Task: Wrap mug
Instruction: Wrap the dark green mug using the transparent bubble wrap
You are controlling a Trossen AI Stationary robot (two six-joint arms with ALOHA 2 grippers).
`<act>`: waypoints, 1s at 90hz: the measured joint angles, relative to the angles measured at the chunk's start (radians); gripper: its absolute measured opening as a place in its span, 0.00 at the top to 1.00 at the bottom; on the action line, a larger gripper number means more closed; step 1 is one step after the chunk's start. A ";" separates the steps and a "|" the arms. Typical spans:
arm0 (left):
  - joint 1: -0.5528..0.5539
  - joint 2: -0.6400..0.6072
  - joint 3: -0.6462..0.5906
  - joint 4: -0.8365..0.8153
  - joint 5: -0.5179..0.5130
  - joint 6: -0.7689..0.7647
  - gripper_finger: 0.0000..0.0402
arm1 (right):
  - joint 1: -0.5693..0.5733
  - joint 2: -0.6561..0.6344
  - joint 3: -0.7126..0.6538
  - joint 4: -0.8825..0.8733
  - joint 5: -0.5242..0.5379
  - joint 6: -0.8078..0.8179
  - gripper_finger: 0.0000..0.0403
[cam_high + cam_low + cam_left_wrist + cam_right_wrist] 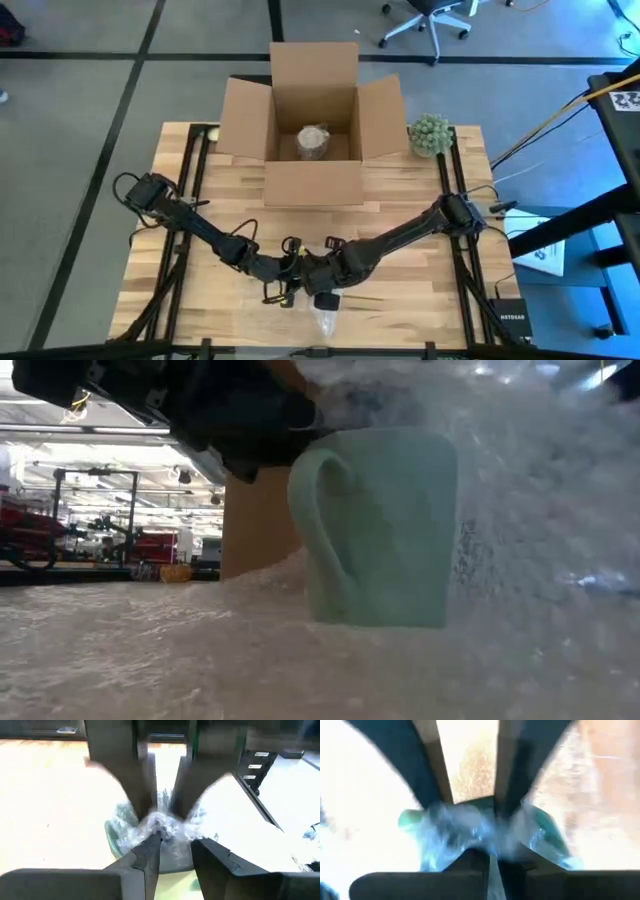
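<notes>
Down at the front edge of the wooden table [400, 270], the two arms meet over the mug [385, 525], which the overhead camera almost wholly hides beneath them; only a pale scrap of bubble wrap [326, 322] shows just in front of the grippers. From table height the mug is plain: pale green, upright, handle turned toward the left of that picture, standing on bubble wrap that also rises behind and beside it on the right, with a dark gripper body cut off by the top edge just above its rim. The left gripper [172, 845] has its fingers apart, one tip pressed into bunched wrap lying over the mug's mouth, the other beside it; the far pair of dark fingers meeting that same bunch belongs to the other arm. The right gripper [492, 857] appears closed, fingers drawn together on a gather of wrap above the mug, though blur makes the exact pinch hard to read. Farther back on the table stands an open cardboard box [313, 125] with a wrapped bundle [312, 141] inside, its contents not discernible, and a small green plant [430, 134] sits just beside the box's right flap.
</notes>
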 joint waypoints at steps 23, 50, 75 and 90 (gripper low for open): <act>0.000 0.001 0.000 0.001 0.001 -0.003 0.77 | 0.014 -0.002 0.145 -0.111 0.009 -0.027 0.96; 0.000 0.001 -0.001 0.007 0.002 -0.001 0.77 | 0.026 -0.002 -0.061 0.096 0.019 -0.015 0.96; 0.000 0.003 -0.001 0.011 0.005 0.001 0.77 | 0.018 -0.002 -0.173 0.161 -0.012 0.007 0.96; 0.000 0.003 -0.001 0.011 0.004 0.001 0.77 | 0.021 -0.025 -0.020 0.044 -0.011 -0.019 0.96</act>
